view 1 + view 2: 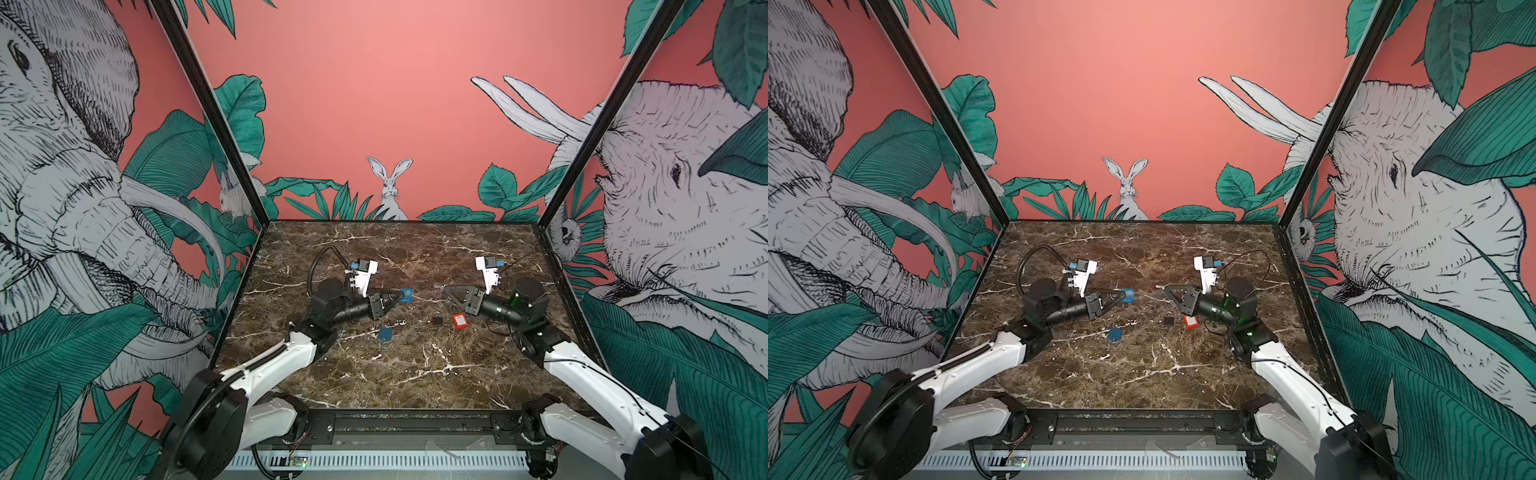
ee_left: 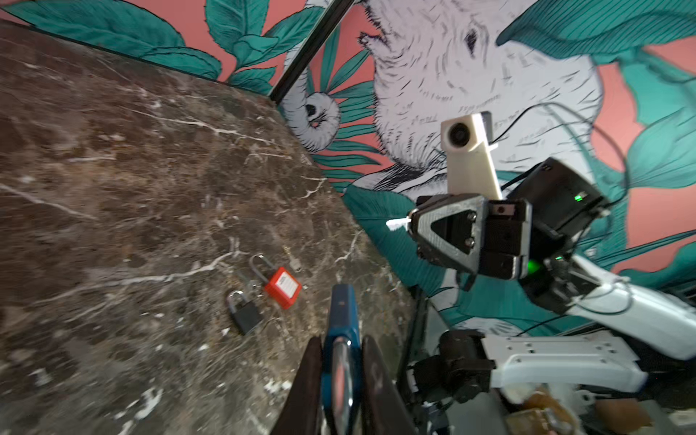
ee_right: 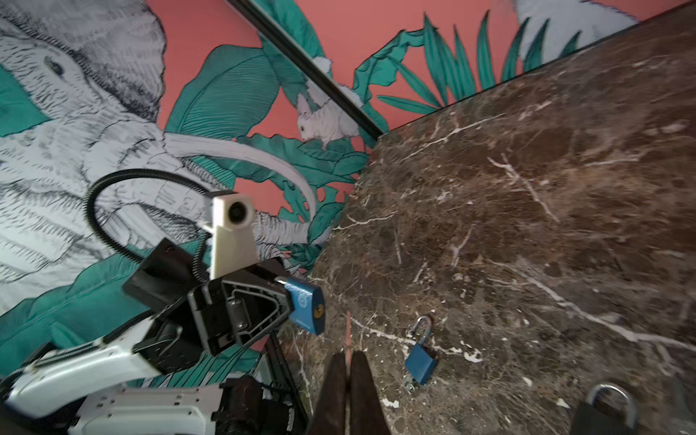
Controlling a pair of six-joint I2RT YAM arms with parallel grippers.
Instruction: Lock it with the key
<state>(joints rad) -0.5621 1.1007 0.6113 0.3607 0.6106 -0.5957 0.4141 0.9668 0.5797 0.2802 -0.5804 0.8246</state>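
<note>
Left gripper (image 1: 395,296) is clamping the blue padlock (image 3: 306,306) above the table (image 1: 415,374), keyhole facing the right gripper (image 2: 412,222), which is pinching what looks like the key (image 2: 396,224), blade pointing back at it, near but apart.

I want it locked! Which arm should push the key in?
Right. The right gripper pinches the small pale key, aimed at the blue metal padlock that the left gripper holds up, keyhole facing it.
</note>
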